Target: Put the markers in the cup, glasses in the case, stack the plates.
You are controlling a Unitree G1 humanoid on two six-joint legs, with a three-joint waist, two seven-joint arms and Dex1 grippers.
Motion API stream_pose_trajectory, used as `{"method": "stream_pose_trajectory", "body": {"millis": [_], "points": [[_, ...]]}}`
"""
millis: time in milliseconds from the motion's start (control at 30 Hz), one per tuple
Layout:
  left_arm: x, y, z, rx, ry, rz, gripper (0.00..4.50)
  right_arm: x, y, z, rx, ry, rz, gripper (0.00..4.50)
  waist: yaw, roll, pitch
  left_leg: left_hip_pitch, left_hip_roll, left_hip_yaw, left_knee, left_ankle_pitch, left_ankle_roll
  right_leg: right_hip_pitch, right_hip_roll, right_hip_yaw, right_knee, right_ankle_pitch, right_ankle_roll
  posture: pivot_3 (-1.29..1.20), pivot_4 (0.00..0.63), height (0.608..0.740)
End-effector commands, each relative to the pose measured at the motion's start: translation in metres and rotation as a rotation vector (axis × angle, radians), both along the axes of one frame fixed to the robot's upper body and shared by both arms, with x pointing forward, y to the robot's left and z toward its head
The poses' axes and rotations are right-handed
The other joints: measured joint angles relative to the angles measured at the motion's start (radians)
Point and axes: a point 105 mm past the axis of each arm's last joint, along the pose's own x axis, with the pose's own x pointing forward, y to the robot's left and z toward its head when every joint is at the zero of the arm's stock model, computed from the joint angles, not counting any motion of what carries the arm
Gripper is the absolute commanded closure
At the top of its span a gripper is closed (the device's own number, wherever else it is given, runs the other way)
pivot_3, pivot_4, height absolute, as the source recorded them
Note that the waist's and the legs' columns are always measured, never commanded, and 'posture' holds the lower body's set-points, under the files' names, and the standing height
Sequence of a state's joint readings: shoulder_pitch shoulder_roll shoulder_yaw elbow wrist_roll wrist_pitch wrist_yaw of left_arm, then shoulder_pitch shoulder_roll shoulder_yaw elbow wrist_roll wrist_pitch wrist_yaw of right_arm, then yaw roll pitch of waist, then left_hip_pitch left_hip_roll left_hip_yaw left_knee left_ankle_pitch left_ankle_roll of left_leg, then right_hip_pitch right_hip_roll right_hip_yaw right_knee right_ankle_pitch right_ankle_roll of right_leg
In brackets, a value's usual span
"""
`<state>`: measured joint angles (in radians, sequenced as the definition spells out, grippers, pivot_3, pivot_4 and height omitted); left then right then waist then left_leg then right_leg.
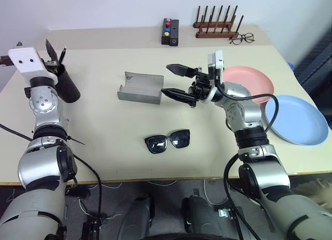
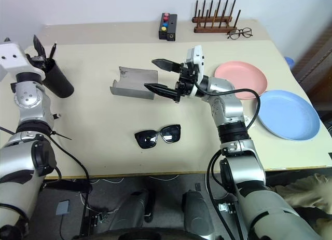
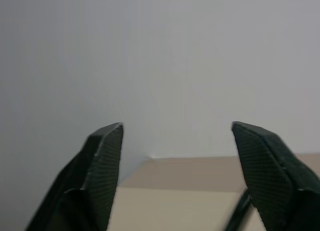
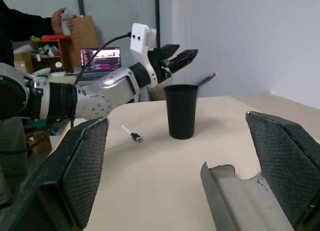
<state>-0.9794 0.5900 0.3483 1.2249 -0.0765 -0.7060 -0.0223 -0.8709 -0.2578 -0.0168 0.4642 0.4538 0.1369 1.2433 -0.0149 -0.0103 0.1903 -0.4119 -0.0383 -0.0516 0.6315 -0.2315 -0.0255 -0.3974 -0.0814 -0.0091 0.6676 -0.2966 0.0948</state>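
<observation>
The left gripper [image 4: 176, 57] hung with its fingers apart just over the rim of the cup [image 4: 181, 111] near the table's [image 1: 104, 146] left edge; a blurred dark marker [image 4: 206, 79] showed by the rim, and the white marker [image 4: 131, 133] lay on the table beside the cup. The right gripper [image 1: 176, 82] stood wide and empty above the open grey case [image 1: 139, 87]; the sunglasses [image 1: 167, 141] lay nearer the front edge, and the pink plate [image 1: 252, 80] and blue plate [image 1: 296, 119] sat side by side at the right.

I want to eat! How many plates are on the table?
2. The pink plate sits at the table's right side; the blue plate lies beside it, nearer the right edge. They are not stacked.
</observation>
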Motion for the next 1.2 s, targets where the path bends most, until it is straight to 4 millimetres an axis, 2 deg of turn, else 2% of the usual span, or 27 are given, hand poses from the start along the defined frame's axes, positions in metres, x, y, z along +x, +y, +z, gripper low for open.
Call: {"method": "stream_pose_trajectory", "body": {"millis": [33, 233, 467, 533, 667, 800, 967, 1100, 1200], "points": [[-0.007, 0.002, 0.027, 0.010, -0.103, -0.005, 1.25, -0.004, -0.004, 0.016, 0.029, -0.060, -0.002, 0.00, 0.000, 0.000, 0.000, 0.000, 0.000, 0.000, 0.000, 0.000, 0.000, 0.000, 0.000, 0.000, 0.000, 0.000, 0.000, 0.00, 0.150, 0.740], [-0.011, 0.005, 0.033, -0.020, -0.147, -0.020, 1.25, -0.002, -0.002, 0.016, 0.032, -0.059, -0.004, 0.00, 0.000, 0.000, 0.000, 0.000, 0.000, 0.000, 0.000, 0.000, 0.000, 0.000, 0.000, 0.000, 0.000, 0.000, 0.000, 0.00, 0.150, 0.740], [-0.014, 0.008, 0.047, -0.115, -0.196, -0.144, 1.25, -0.002, -0.002, 0.016, 0.032, -0.065, -0.005, 0.00, -0.001, 0.000, 0.000, 0.000, 0.000, 0.000, 0.000, 0.000, 0.000, 0.000, 0.000, 0.000, 0.000, 0.000, 0.000, 0.00, 0.150, 0.740], [-0.018, 0.007, 0.044, -0.073, -0.115, -0.258, 1.25, -0.003, -0.005, 0.014, 0.023, -0.068, -0.009, 0.00, -0.003, 0.000, 0.000, 0.000, 0.000, 0.000, 0.000, 0.000, 0.000, 0.000, 0.000, 0.000, 0.000, 0.000, 0.000, 0.00, 0.150, 0.740], [-0.049, 0.007, 0.037, 0.031, 0.059, -0.403, 1.25, -0.004, -0.010, 0.012, 0.014, -0.067, -0.024, 0.00, -0.028, 0.000, 0.000, 0.000, 0.001, 0.000, -0.001, 0.002, -0.004, -0.001, 0.000, 0.002, 0.001, 0.000, 0.000, 0.00, 0.150, 0.740], [-0.084, 0.006, 0.009, 0.217, 0.430, -0.492, 1.25, -0.003, -0.013, 0.008, 0.010, -0.057, -0.032, 0.00, -0.038, 0.000, 0.000, 0.000, 0.002, 0.000, -0.003, 0.001, -0.002, -0.004, 0.000, 0.006, 0.000, 0.000, 0.000, 0.00, 0.150, 0.740], [-0.129, 0.002, -0.028, 0.391, 0.801, -0.684, 1.25, -0.009, -0.010, -0.005, -0.024, -0.018, 0.010, 0.00, -0.027, 0.000, 0.001, 0.000, 0.002, 0.000, -0.004, 0.000, -0.001, -0.004, -0.001, 0.006, -0.001, 0.000, -0.001, 0.00, 0.150, 0.740], [-0.136, 0.007, -0.044, 0.473, 0.945, -0.724, 1.25, -0.026, -0.008, -0.025, -0.094, 0.031, 0.113, 0.00, -0.005, 0.000, 0.000, 0.000, 0.002, -0.001, -0.003, 0.000, -0.001, -0.002, -0.002, 0.005, -0.002, 0.000, -0.002, 0.00, 0.150, 0.740], [-0.125, 0.012, -0.050, 0.540, 0.988, -0.712, 1.25, -0.035, -0.006, -0.042, -0.155, 0.046, 0.154, 0.00, 0.005, 0.000, 0.000, 0.000, 0.002, -0.001, -0.002, 0.000, -0.001, -0.002, -0.002, 0.005, -0.002, 0.001, -0.003, 0.00, 0.150, 0.740]]}}
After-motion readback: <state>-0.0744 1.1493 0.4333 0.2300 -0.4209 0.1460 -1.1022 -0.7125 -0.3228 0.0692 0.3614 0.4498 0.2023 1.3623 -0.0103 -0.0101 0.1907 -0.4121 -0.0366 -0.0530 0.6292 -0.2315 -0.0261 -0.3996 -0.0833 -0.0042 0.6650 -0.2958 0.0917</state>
